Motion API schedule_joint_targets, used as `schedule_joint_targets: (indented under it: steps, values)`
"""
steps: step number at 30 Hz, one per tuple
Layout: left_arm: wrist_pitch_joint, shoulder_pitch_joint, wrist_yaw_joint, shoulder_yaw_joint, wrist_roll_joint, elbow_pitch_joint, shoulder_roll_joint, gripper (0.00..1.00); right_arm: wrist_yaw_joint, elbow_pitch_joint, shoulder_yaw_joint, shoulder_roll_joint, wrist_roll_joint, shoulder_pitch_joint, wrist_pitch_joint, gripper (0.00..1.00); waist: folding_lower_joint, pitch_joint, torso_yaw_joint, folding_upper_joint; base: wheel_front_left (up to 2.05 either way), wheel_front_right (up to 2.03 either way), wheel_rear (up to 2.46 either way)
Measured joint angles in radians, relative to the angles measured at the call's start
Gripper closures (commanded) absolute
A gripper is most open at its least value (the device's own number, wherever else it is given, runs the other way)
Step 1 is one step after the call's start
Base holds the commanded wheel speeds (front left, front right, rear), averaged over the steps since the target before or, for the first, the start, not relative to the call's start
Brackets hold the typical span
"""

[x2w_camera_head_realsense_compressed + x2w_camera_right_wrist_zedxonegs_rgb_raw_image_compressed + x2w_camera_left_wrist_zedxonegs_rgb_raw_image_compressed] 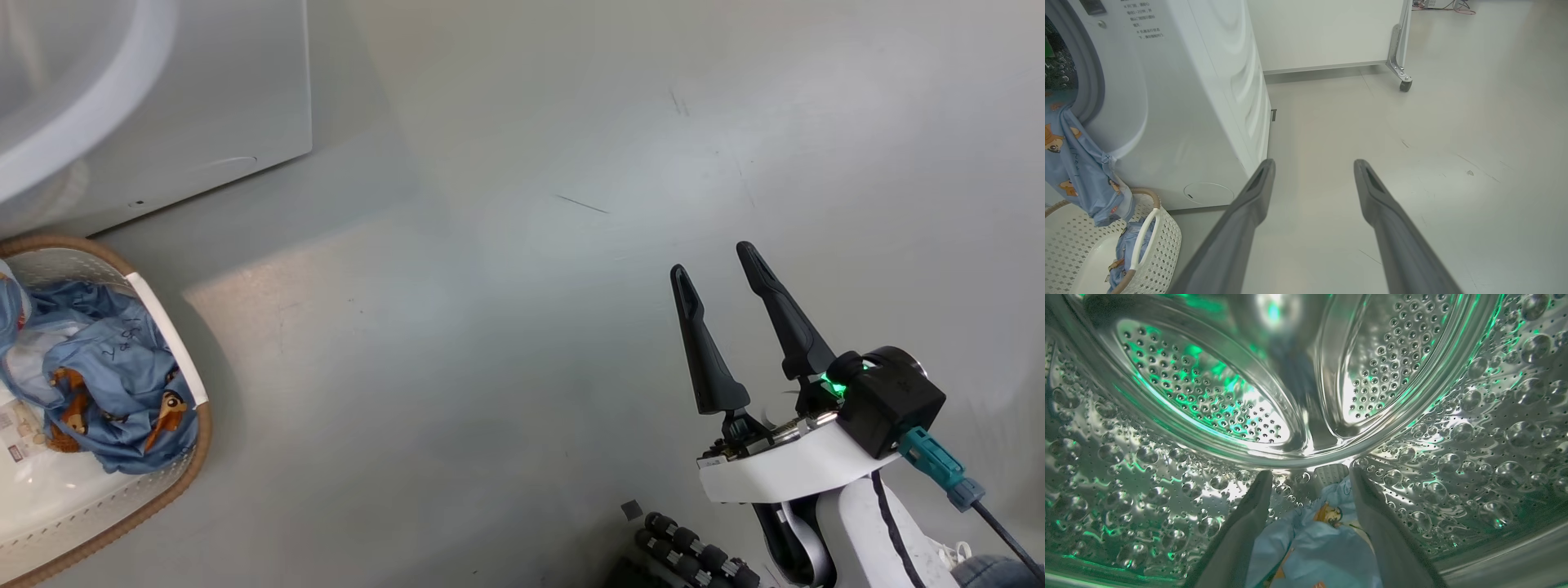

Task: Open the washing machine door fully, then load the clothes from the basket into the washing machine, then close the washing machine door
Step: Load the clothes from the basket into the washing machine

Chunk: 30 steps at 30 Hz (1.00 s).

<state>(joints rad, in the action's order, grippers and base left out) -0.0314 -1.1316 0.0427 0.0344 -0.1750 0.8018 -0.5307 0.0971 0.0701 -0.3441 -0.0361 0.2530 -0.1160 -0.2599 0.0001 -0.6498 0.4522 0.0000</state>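
Observation:
My left gripper (1310, 477) is inside the perforated steel drum (1208, 396) of the washing machine (204, 98). Its jaws stand open, with a blue printed garment (1323, 547) lying loose between the fingers. In the right wrist view a blue garment (1081, 175) hangs from the machine's opening down into the basket (1163, 228). More of the clothes (114, 376) lie in the basket (175, 490) at the head view's lower left. My right gripper (718, 265) hovers open over the floor, well to the right of the machine, holding nothing. The washing machine door is out of view.
Grey floor (531, 286) stretches between the basket and my right arm. A white panel on a caster (1404, 85) stands behind the washing machine (1180, 122). Part of my base with black rollers (694, 555) shows at the bottom.

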Motion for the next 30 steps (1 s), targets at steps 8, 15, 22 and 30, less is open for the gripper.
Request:
schedule_joint_targets:
  steps: [8, 15, 22, 30]
  values:
    - [0.059, 0.002, -0.029, -0.012, 0.0, 0.061, 0.055, 0.0, 0.0, -0.008, 0.022, -0.001, -0.009, 0.002, 0.0, 0.0, -0.0001, 0.05, -0.028, 0.0, 0.0, 0.0, 0.0]
    - [0.046, -0.003, -0.074, -0.006, -0.003, 0.058, 0.103, 0.0, 0.0, -0.01, 0.046, -0.002, -0.009, 0.002, 0.0, 0.0, -0.0001, 0.07, -0.075, 0.0, 0.0, 0.0, 0.0]
    - [0.002, 0.061, -0.08, -0.008, -0.029, 0.05, 0.193, 0.0, 0.0, -0.011, 0.064, -0.003, -0.009, 0.001, 0.0, 0.0, -0.0001, 0.087, -0.125, 0.0, 0.0, 0.0, 0.0]
    - [-0.047, 0.126, -0.077, -0.02, -0.056, -0.021, 0.263, 0.0, 0.0, -0.011, 0.096, -0.003, -0.019, 0.0, 0.0, 0.0, -0.0001, 0.099, -0.194, 0.0, 0.0, 0.0, 0.0]
